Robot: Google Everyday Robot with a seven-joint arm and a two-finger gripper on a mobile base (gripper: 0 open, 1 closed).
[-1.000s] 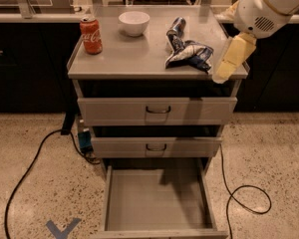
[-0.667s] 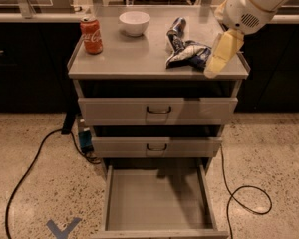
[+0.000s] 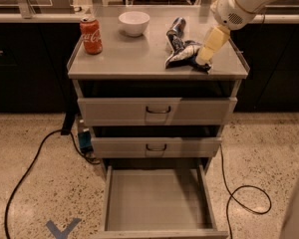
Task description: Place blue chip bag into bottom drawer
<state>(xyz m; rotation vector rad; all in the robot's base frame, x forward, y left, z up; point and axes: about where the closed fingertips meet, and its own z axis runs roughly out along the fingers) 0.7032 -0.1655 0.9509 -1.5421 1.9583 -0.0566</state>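
My pincer [image 3: 206, 58] hangs at the right edge of the bag [image 3: 181, 54] on the bench [image 3: 124, 59], whether it touches the bag and its opening both impossible to tell; I'd pinch this light, crinkly, slippery foil at a bunched fold.

Cream end effector [image 3: 204, 58] upper right, seemingly tilted down-left.

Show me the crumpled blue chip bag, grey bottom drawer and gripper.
crumpled blue chip bag [image 3: 181, 55], camera view, middle.
grey bottom drawer [image 3: 157, 198], camera view, bare floor.
gripper [image 3: 203, 59], camera view, tip, by bag's right end.
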